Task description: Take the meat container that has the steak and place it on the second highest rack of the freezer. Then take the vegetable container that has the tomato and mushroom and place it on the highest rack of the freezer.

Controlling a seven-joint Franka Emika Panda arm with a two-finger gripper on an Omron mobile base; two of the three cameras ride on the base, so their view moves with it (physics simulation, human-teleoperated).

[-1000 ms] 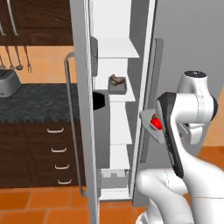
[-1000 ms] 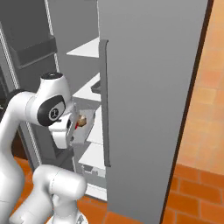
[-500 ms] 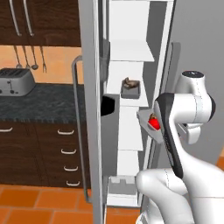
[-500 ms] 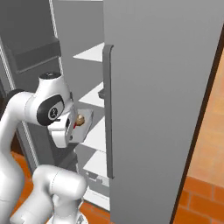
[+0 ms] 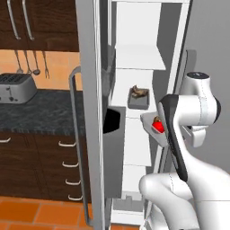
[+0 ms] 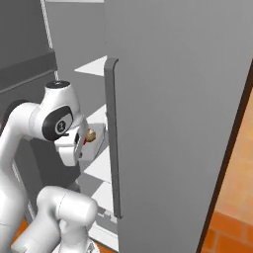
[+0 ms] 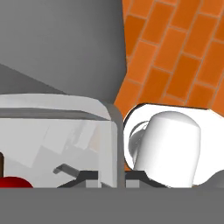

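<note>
The freezer point(image 5: 92, 81) stands open, showing white shelves. A grey meat container point(image 5: 138, 98) with the brown steak point(image 5: 140, 92) sits on a white shelf point(image 5: 130, 112), one level below the upper shelf point(image 5: 137, 63). My gripper point(image 6: 83, 144) is shut on the rim of the vegetable container point(image 6: 97, 140), held level in front of the shelves. The red tomato point(image 5: 157, 127) and the tan mushroom point(image 6: 91, 134) lie inside it. In the hand view the container's clear wall point(image 7: 61, 127) is close up, with the tomato point(image 7: 11, 182) at the lower left.
The open grey door carries a long handle point(image 5: 74, 143) and a dark bin point(image 5: 112, 120). A second grey door with a handle point(image 6: 111, 138) stands right of the arm. A toaster point(image 5: 15, 87) sits on the dark counter point(image 5: 45, 112) above wooden drawers. The floor is orange tile.
The whole picture has shifted: the base has driven closer to the freezer. The arm keeps the same pose, still holding the vegetable container.
</note>
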